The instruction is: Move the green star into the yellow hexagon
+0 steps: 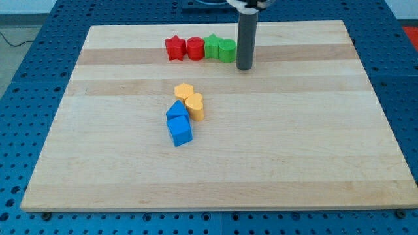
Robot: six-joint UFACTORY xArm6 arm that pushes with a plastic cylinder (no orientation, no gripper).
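Observation:
The green star (pixel 212 46) sits in a row near the view's top, between a red cylinder (pixel 195 48) on its left and a green cylinder (pixel 227 50) on its right. A red star (pixel 174 47) ends the row on the left. The yellow hexagon (pixel 184 91) lies near the board's middle, below the row, touching a yellow heart (pixel 194 106). My tip (pixel 245 67) rests on the board just right of the green cylinder, close to it; I cannot tell whether it touches.
A blue triangle block (pixel 176 110) and a blue cube (pixel 179 130) lie just below the yellow blocks, touching them. The wooden board (pixel 313 143) is ringed by a blue perforated table.

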